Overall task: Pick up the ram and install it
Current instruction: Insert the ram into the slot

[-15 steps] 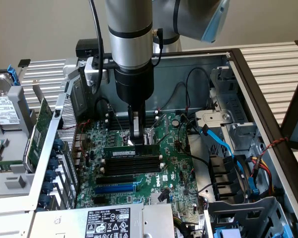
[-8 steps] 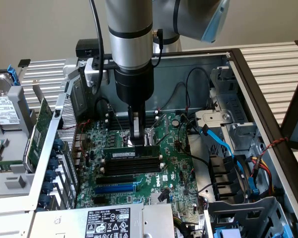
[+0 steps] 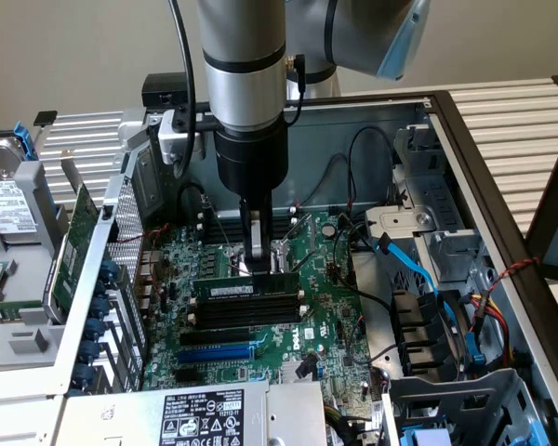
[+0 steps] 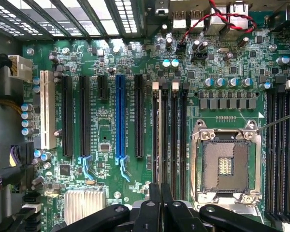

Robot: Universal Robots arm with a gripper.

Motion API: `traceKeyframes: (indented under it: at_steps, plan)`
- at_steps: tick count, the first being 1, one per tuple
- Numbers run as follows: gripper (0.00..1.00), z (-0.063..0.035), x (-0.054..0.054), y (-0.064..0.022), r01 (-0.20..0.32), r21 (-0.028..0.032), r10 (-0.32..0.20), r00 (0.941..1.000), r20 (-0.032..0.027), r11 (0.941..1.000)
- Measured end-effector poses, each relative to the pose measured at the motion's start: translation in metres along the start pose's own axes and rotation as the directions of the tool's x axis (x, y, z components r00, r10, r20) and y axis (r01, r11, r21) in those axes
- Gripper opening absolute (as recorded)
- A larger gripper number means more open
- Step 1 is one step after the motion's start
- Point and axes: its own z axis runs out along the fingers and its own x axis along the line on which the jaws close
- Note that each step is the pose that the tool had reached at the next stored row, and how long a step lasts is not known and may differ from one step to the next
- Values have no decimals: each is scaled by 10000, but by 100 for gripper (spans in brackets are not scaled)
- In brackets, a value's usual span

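end effector (image 3: pixel 258 268) clenched, fingers vertical, tips at top edge of ram (image 3: pixel 225 290), probably bearing down to seat it; pinching or pushing, cannot tell. ram upright over slots farther from socket (image 4: pixel 225 166), mid-motherboard (image 3: pixel 330 307), other slots (image 3: pixel 246 313) just beside.

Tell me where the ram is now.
In the exterior view, the ram stands on edge mid-motherboard, over the memory slots, directly under the shut claw.
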Motion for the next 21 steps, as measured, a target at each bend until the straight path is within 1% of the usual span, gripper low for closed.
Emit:
traceKeyframes:
  at_steps: [7,9,21]
  plan:
    - [12,35,-2,1,0,-1,0,10000,-2,10000]
    - [12,38,-1,1,1,-5,-1,10000,-12,10000]
    - [12,71,2,1,15,-7,-15,10000,-21,10000]
